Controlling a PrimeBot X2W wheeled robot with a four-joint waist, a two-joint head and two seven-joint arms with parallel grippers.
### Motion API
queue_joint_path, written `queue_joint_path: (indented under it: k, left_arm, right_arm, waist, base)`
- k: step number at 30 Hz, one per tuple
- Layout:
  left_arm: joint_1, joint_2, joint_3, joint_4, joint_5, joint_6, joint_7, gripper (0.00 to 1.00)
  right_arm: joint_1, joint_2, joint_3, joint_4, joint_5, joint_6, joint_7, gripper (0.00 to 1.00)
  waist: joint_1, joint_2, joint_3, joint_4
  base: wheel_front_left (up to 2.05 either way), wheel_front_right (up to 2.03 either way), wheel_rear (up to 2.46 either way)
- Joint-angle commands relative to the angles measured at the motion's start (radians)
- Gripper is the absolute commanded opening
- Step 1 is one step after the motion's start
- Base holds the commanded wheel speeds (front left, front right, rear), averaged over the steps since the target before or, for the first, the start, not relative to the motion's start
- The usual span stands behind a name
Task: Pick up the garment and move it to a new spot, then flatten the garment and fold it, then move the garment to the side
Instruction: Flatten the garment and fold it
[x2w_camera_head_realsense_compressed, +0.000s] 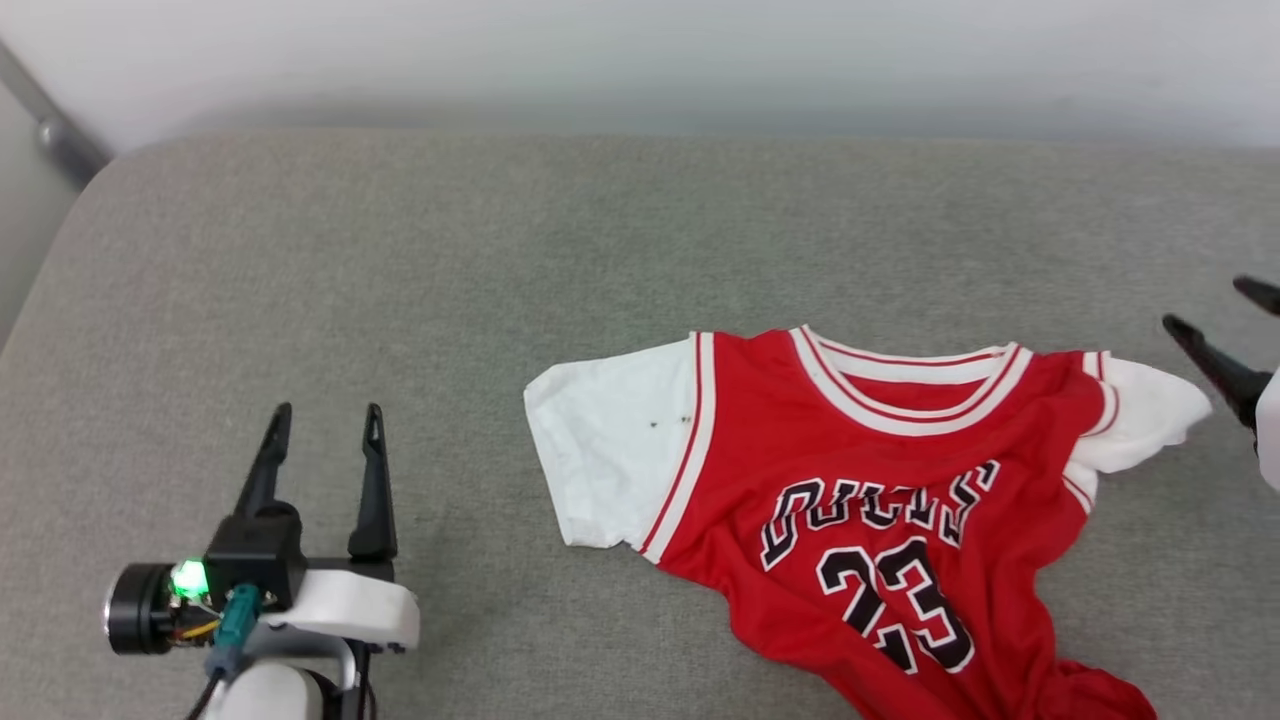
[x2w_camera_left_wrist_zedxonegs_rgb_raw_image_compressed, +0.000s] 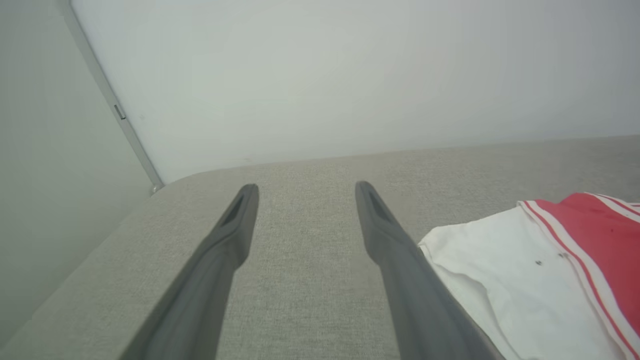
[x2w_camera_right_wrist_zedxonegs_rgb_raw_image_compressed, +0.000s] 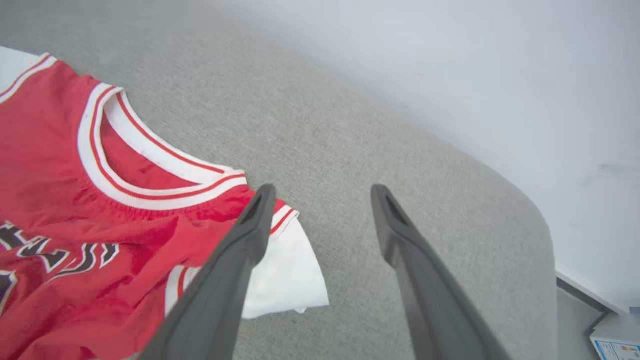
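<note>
Lying rumpled, front up, on the grey fabric surface (x2w_camera_head_realsense_compressed: 480, 250), the garment (x2w_camera_head_realsense_compressed: 860, 470) is ungripped; left gripper (x2w_camera_head_realsense_compressed: 328, 412) and right gripper (x2w_camera_right_wrist_zedxonegs_rgb_raw_image_compressed: 322, 189) both spread, empty.

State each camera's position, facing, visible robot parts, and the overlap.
Head: above, looking forward and down at the garment on grey cushion; left end effector lower left, right end effector at right edge.
Left wrist: along its own fingers, toward the wall.
Right wrist: along its own fingers, over a white sleeve.
Shared: all show the garment.

Our left end effector (x2w_camera_head_realsense_compressed: 328, 415) points forward, fingers spread wide; our right end effector (x2w_camera_head_realsense_compressed: 1205, 303) angles leftward, fingers likewise parted.
</note>
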Motion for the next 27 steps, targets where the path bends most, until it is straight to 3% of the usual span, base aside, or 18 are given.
queue_joint_path:
  k: [1, 6, 10, 14, 17, 18, 22, 27]
  left_arm:
    - [-0.014, 0.007, 0.004, 0.008, 0.003, -0.009, -0.003, 1.0]
    - [-0.095, 0.063, -0.007, 0.083, 0.013, -0.054, 0.002, 1.0]
    - [-0.181, 0.117, -0.019, 0.127, 0.022, -0.091, 0.049, 1.0]
    - [-0.278, 0.168, -0.044, 0.159, 0.033, -0.127, 0.111, 1.0]
    - [-0.354, 0.208, -0.063, 0.173, 0.033, -0.147, 0.154, 1.0]
    - [-0.399, 0.225, -0.085, 0.182, 0.027, -0.156, 0.189, 1.0]
    - [-0.496, 0.266, -0.136, 0.195, -0.013, -0.169, 0.277, 1.0]
    - [-0.612, 0.328, -0.279, 0.211, -0.153, -0.171, 0.471, 1.0]
  right_arm:
    - [0.025, 0.013, -0.015, 0.006, -0.015, -0.001, -0.025, 1.0]
    - [0.1, 0.077, -0.192, 0.019, -0.129, -0.001, -0.207, 1.0]
    - [0.198, 0.17, -0.403, -0.006, -0.244, -0.001, -0.276, 1.0]
    - [0.353, 0.302, -0.661, -0.102, -0.416, -0.001, -0.289, 1.0]
    - [0.49, 0.434, -0.829, -0.24, -0.544, -0.001, -0.289, 1.0]
    - [0.583, 0.512, -0.914, -0.331, -0.609, -0.001, -0.289, 1.0]
    - [0.729, 0.648, -1.011, -0.474, -0.693, -0.001, -0.282, 1.0]
    - [0.837, 0.748, -1.054, -0.578, -0.731, -0.001, -0.261, 1.0]
  waist:
    - [0.0001, -0.0001, -0.023, -0.022]
    - [0.0001, -0.0001, -0.047, -0.051]
    - [0.0001, -0.0001, -0.063, -0.078]
    - [0.0001, -0.0001, -0.069, -0.108]
    - [0.0001, -0.0001, -0.065, -0.129]
    - [0.0001, -0.0001, -0.062, -0.14]
    - [0.0001, -0.0001, -0.051, -0.158]
    - [0.0001, -0.0001, -0.023, -0.178]
  base:
    - [0.0, 0.0, 0.0]
    - [0.0, 0.0, 0.0]
    - [0.0, 0.0, 0.0]
    - [0.0, 0.0, 0.0]
    - [0.0, 0.0, 0.0]
    - [0.0, 0.0, 0.0]
    - [0.0, 0.0, 0.0]
    - [0.0, 0.0, 0.0]
